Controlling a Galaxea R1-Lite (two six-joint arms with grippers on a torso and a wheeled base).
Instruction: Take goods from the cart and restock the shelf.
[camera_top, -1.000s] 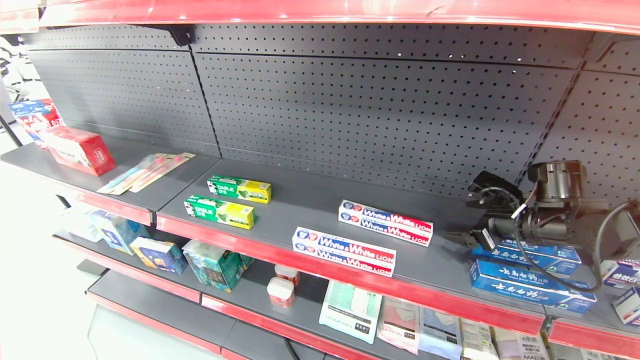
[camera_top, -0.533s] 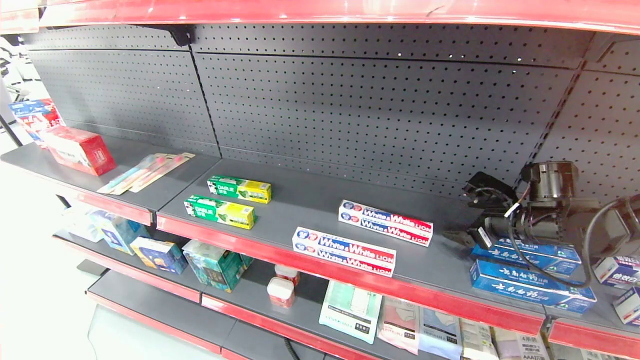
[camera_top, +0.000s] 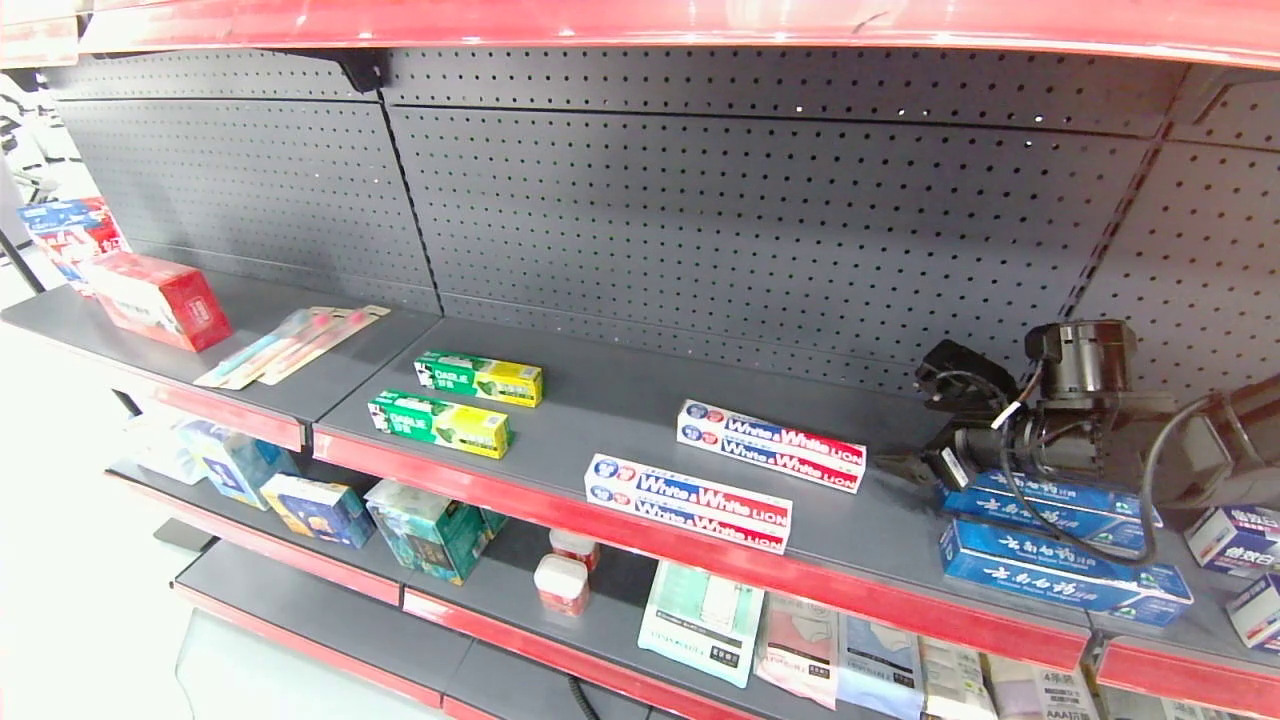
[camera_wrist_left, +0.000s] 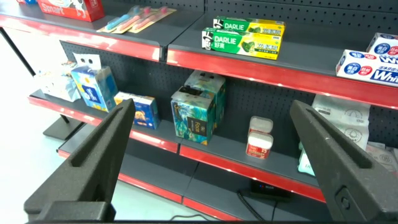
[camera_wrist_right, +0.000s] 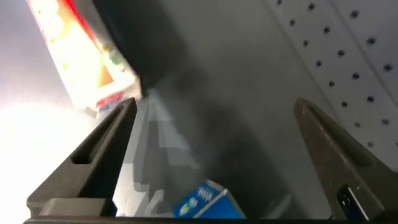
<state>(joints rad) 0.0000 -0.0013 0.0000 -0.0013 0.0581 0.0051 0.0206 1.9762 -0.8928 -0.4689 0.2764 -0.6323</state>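
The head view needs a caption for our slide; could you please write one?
Right gripper beside the blue boxes on a shelf with green boxes and white boxes of toothpaste.

On the shelf, two green-and-yellow boxes are counted at centre left, two red-white-and-blue boxes at centre, two blue boxes at lower right, and perhaps three toothbrush packs at left.
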